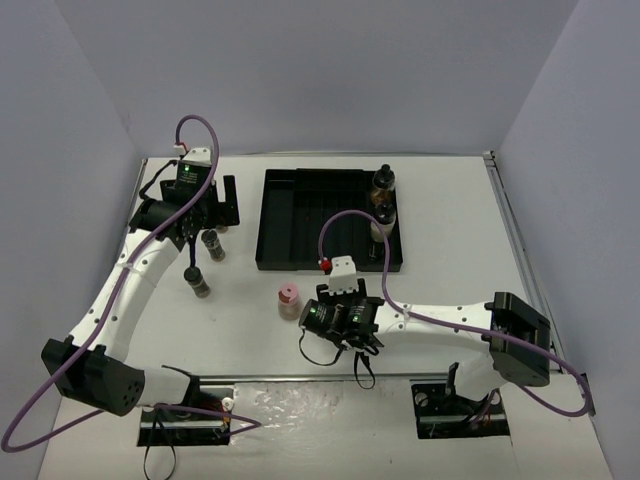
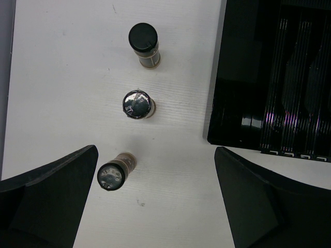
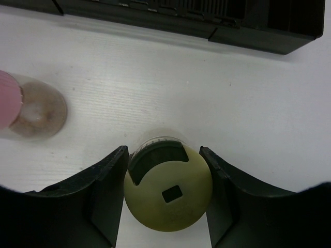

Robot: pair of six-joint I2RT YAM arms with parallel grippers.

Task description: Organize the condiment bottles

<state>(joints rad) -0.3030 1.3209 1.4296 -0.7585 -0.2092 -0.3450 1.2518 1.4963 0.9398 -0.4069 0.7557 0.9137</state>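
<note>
**A:** Nearest the bases, the right gripper [image 3: 164, 151] had the yellow-capped bottle [image 3: 168, 192] square between its fingers [image 3: 98, 201]. One black pad sat against each side of the cap, closed in tight.

**B:** And the bottle stood on the white table [image 3: 269, 113], short of the tray's near wall. Whether its base was actually touching the surface, I couldn't tell.

**A:** Just off to that gripper's left stood the pink-capped bottle [image 1: 289, 301], upright, clear of the fingers and on its own.

**B:** Farther out on the left, the left gripper [image 2: 155, 150] hung over the table with its fingers spread wide, gripping nothing.

**A:** Three bottles ran in a line beneath it. The dark bottle [image 2: 115, 172] was just beside the left finger [image 2: 51, 196], though contact was impossible to judge. The silver-topped bottle [image 2: 138, 104] stood beyond the tips, and the black-capped bottle [image 2: 144, 45] was farthest out.

**B:** All three were outside the black ribbed tray [image 1: 300, 215], which lay beside them.

**A:** At the far side, the tray bottles [image 1: 381, 200] stood in a row along the tray's right edge.
</note>
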